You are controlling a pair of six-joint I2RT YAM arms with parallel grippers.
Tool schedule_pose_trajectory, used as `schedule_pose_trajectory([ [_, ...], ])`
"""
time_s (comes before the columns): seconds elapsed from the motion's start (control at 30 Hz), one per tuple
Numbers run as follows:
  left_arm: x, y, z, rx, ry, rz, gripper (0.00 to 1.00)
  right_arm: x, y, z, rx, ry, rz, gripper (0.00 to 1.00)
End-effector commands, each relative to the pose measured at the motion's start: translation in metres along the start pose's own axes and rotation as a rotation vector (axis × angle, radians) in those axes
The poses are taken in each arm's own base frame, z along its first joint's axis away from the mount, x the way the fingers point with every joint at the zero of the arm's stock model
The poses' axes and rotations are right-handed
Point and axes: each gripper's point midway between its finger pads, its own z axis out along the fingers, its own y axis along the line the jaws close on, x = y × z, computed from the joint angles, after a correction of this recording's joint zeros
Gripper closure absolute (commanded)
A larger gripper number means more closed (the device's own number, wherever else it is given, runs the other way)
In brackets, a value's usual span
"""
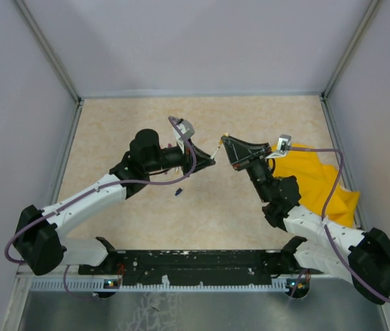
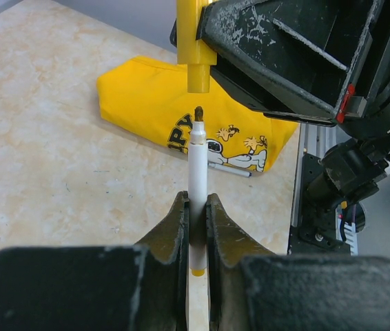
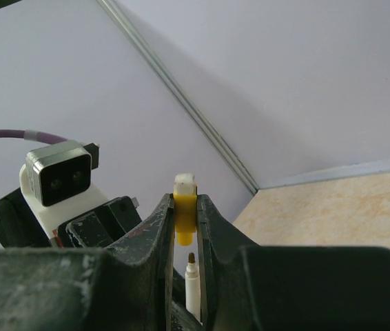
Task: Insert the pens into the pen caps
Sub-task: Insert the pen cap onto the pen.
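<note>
Left wrist view: my left pincer [image 2: 196,207] gripped a white pen [image 2: 197,165], lower barrel visible betw. the fingers, brown nib just below the yellow cap [image 2: 196,48], not inside. My right pincer [image 3: 185,210] was clamped on that cap, its top cut off by frame edge. Yellow cloth [image 2: 147,96] print: cartoon dog & letters "PY", rest hidden behind pen. 2nd pen [image 2: 231,170] lay on table beside cloth. Top view: small dark cap [image 1: 179,192] on table [image 1: 147,227], hard to make out.
</note>
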Motion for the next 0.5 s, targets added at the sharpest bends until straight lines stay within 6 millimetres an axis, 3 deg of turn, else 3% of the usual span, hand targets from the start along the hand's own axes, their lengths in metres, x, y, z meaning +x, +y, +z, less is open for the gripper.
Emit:
schedule_pose_trajectory([
  [0.0,-0.0064,-0.0073,0.0,0.028,-0.027,0.016,1.0,-0.0112,0.0093,0.0002,-0.039,-0.048,0.012,1.0],
  [0.47,-0.0076,-0.0065,-0.0011,0.019,-0.037,0.016,1.0,-0.0059,0.0064,-0.0026,-0.034,-0.028,0.009,1.0],
])
